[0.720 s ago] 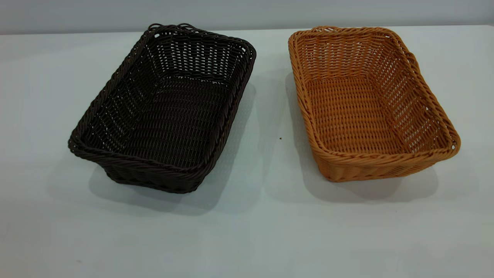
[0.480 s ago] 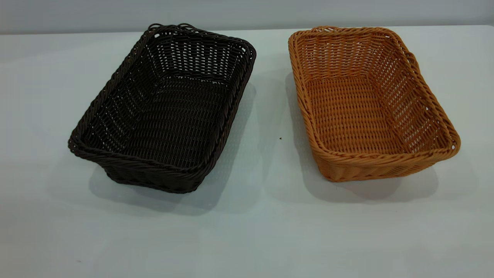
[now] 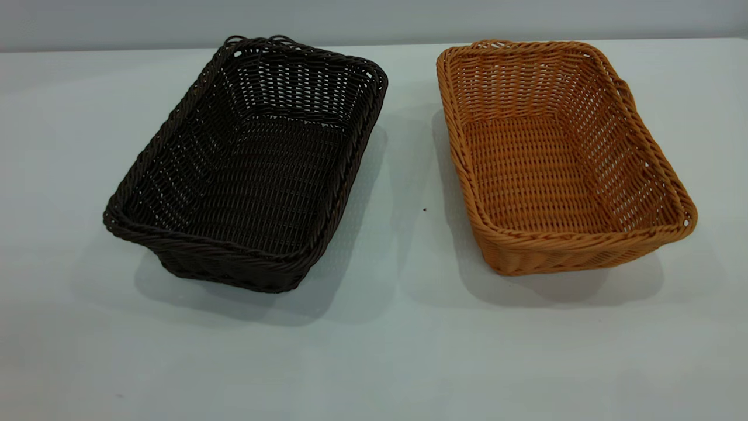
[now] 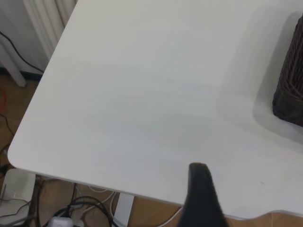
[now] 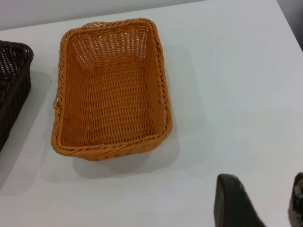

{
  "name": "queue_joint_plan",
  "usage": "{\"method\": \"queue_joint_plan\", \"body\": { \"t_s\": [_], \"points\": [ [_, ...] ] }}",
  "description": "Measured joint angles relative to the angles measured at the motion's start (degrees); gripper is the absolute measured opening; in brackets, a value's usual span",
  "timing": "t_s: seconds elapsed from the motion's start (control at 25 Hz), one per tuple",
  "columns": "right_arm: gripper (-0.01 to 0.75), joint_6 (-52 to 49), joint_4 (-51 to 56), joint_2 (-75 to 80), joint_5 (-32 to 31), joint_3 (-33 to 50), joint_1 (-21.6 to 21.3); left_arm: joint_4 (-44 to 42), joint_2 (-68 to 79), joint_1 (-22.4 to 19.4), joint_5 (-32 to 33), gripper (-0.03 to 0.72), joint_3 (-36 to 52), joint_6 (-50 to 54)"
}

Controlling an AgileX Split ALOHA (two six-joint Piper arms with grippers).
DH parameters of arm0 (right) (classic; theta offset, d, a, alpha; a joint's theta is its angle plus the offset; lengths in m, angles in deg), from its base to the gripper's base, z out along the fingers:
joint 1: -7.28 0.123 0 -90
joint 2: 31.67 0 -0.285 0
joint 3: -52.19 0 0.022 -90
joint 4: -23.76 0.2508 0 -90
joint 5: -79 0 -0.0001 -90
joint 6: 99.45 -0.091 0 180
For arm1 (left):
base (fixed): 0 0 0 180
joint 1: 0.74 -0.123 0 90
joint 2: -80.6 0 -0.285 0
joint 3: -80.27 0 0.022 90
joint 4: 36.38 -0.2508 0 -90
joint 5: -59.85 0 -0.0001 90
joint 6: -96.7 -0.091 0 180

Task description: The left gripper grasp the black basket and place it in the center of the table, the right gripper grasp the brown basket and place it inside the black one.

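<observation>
The black basket [image 3: 251,169] stands on the table [image 3: 385,339] at the left, long side running away from the camera. The brown basket [image 3: 555,158] stands to its right with a gap between them. Both are empty. Neither gripper shows in the exterior view. My left gripper [image 4: 202,198] is a dark shape over the table's near edge, well apart from the black basket's end [image 4: 289,90]. My right gripper [image 5: 265,201] is open and empty above bare table, a short way off the brown basket [image 5: 111,90].
The table's edge and rounded corner [image 4: 14,156] show in the left wrist view, with cables and a white box on the floor below [image 4: 19,194]. A grey wall runs behind the table [image 3: 374,17]. The black basket's corner also shows in the right wrist view [image 5: 14,80].
</observation>
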Motion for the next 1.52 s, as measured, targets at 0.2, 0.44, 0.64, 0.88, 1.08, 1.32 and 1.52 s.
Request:
{"method": "queue_joint_plan", "body": {
  "t_s": [0.2,0.44,0.64,0.88,1.08,1.32,1.52],
  "points": [
    [0.241,0.0,0.0,0.0,0.0,0.0,0.0,0.0,0.0,0.0,0.0,0.468,0.0,0.0],
    [0.241,0.0,0.0,0.0,0.0,0.0,0.0,0.0,0.0,0.0,0.0,0.468,0.0,0.0],
    [0.241,0.0,0.0,0.0,0.0,0.0,0.0,0.0,0.0,0.0,0.0,0.468,0.0,0.0],
    [0.241,0.0,0.0,0.0,0.0,0.0,0.0,0.0,0.0,0.0,-0.1,0.468,0.0,0.0],
    [0.241,0.0,0.0,0.0,0.0,0.0,0.0,0.1,0.0,0.0,-0.2,0.468,0.0,0.0],
    [0.314,3.1,3.3,3.1,1.1,-0.7,0.0,0.1,1.2,0.0,-0.7,0.468,-0.4,0.0],
    [0.491,10.7,9.2,15.5,8.0,-1.1,0.0,0.1,13.2,0.0,-6.5,0.477,-2.2,0.0]
  ]
}}
